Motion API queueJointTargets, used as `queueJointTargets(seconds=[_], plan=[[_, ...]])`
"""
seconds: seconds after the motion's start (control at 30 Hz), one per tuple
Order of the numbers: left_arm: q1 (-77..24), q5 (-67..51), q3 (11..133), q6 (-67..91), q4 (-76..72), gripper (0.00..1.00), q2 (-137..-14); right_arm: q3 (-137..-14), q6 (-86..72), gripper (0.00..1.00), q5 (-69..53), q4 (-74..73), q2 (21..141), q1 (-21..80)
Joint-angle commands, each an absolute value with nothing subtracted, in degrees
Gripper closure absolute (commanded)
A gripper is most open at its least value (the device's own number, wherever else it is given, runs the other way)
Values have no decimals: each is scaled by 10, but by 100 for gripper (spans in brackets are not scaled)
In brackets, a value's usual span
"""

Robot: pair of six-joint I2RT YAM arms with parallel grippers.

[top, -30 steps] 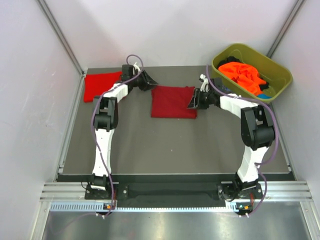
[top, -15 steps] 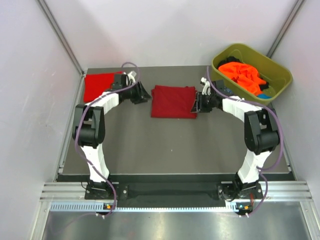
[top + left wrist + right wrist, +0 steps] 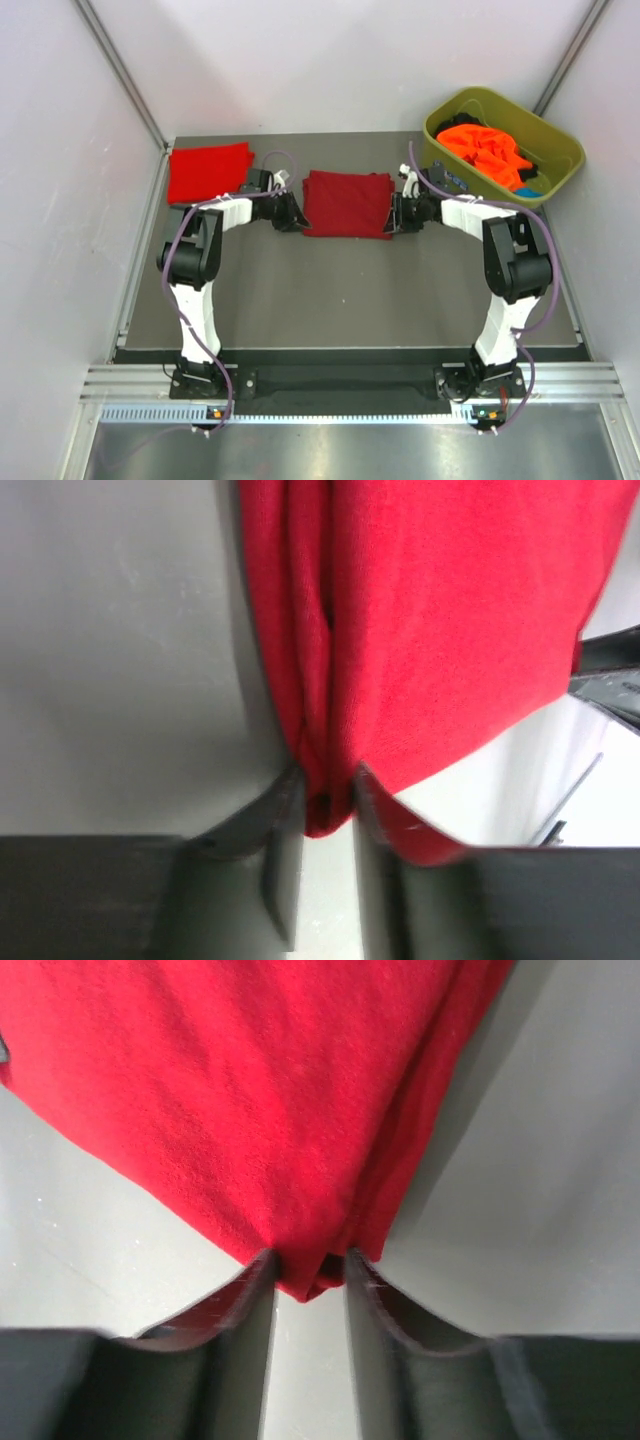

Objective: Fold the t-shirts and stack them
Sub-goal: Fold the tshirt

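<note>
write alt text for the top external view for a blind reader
A folded dark crimson t-shirt lies on a grey table, gripped at its left edge by the left tool and at its right edge by the right tool. A folded red t-shirt lies far left; an olive-green tub far right holds orange t-shirts.

The left arm [image 3: 197, 312] and right arm [image 3: 497, 322] have white link shells and black joints, with a purple cable [image 3: 411, 158] looping along each. The dark fingers [image 3: 283, 822] flare outward behind their tips.

Dark grey table [image 3: 350, 290] boxed by pale walls [image 3: 330, 60], metal posts [image 3: 122, 75] in the far corners, silver rail [image 3: 350, 383] at its near edge, even light
</note>
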State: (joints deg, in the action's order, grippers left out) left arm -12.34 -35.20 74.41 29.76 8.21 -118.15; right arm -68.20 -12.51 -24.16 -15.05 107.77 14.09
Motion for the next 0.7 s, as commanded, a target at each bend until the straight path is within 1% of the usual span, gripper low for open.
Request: queueJointTargets(seconds=[0.0, 0.03, 0.07, 0.13, 0.3, 0.5, 0.53, 0.57, 0.63, 0.67], plan=[[-127, -349, 746, 275, 93, 80, -1192, -674, -117, 69, -248, -126, 1078, 140], [-127, -344, 743, 275, 102, 87, -1189, -670, -117, 76, -250, -126, 1078, 140], [-127, -337, 743, 276, 109, 100, -1184, -667, -118, 89, -251, -124, 1076, 139], [-128, -328, 737, 277, 133, 100, -1172, -656, -120, 100, -248, -125, 1064, 140], [-127, -296, 692, 279, 171, 100, -1128, -607, -129, 100, -231, -121, 1018, 141], [-128, -243, 605, 280, 221, 100, -1045, -497, -166, 100, -232, -78, 947, 167], [-127, -226, 596, 282, 226, 95, -1020, -465, -171, 100, -233, -68, 923, 172], [-127, -216, 587, 285, 234, 90, -1007, -453, -181, 98, -234, -56, 912, 175], [-127, -188, 578, 295, 246, 78, -977, -432, -186, 87, -235, -55, 890, 176], [-127, -179, 579, 299, 256, 69, -968, -429, -187, 79, -234, -62, 882, 177]])
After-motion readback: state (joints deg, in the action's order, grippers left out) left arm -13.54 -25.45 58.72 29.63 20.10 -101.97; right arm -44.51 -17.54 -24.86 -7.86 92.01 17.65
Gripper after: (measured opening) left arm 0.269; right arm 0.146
